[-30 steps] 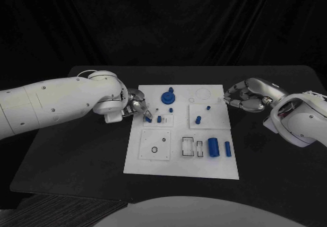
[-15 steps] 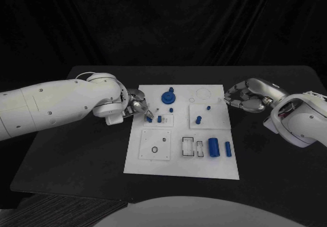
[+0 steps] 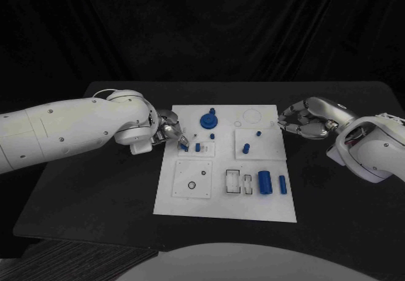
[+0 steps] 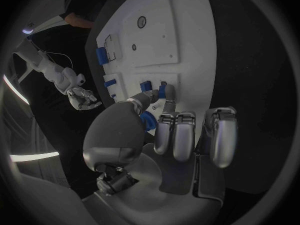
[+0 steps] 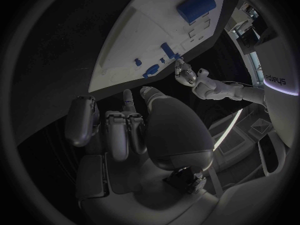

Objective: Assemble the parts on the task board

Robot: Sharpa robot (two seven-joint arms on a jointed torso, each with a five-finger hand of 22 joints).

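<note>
Several parts (image 3: 264, 181) lie loose on the board (image 3: 221, 208); my left hand (image 3: 170, 132) pinches one peg (image 3: 183, 147), right hand (image 3: 302, 123) curled empty beside it.

1. Robot test lab or demo bench, not a home.
2. Black table (image 3: 93, 193) stands against a black curtain backdrop (image 3: 202, 41) closing off the far side.
3. White task board (image 3: 221, 202) with cut-outs and small blue parts (image 3: 264, 181) lies at the table's middle, a bench-test fixture.
4. Two white robot arms, left arm (image 3: 59, 132) and right arm (image 3: 371, 146), reach in from either side.
</note>
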